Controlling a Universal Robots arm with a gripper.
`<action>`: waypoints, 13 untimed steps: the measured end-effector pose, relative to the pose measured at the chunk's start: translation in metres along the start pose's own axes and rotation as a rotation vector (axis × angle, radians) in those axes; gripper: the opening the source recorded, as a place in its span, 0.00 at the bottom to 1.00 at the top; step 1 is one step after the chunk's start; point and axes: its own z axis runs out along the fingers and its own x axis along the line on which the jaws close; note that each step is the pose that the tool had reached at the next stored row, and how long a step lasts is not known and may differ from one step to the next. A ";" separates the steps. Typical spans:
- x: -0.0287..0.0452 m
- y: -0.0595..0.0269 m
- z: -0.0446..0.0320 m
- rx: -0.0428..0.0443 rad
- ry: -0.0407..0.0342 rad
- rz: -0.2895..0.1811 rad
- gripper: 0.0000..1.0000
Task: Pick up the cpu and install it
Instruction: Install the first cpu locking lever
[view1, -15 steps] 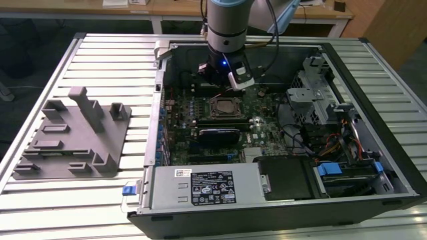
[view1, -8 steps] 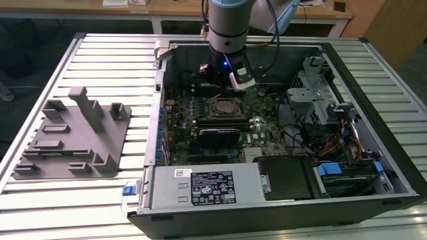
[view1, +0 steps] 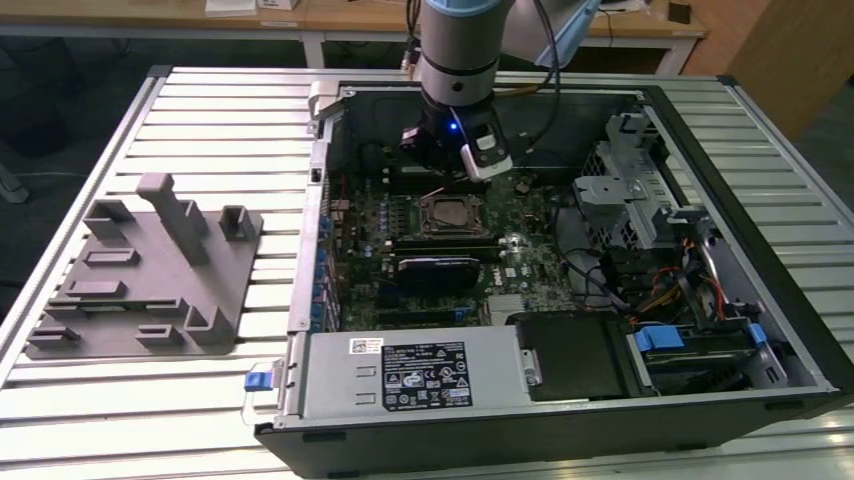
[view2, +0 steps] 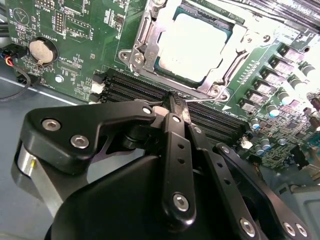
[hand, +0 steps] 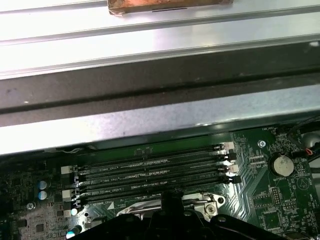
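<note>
1. Hovering inside the open PC case: the claw hangs over the motherboard, just above the RAM slots.
2. Claw state: fingers pressed together, nothing pinched between them in the second wrist view.
3. The cpu already lies flat in the socket, silver top up, and the metal frame around it looks down over its edges, a lever still raised. Seated, not clamped, by my read.
4. Key relation: in the second wrist view the cpu sits at about 12 o'clock from the fingertips, just past the RAM slots, near but apart. It is square, so no long axis matters.
5. In the exterior view the socket is at 6 o'clock from the arm's wrist.
6. The grey fixture sits on the bench well apart, at 9 o'clock of the case.
</note>
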 end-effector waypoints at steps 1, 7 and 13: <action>0.0000 0.0000 0.0000 0.0000 0.0000 0.000 0.11; 0.0000 -0.0001 0.0008 0.0014 -0.0161 0.020 0.11; 0.0001 -0.0005 0.0032 0.0002 -0.0556 0.051 0.11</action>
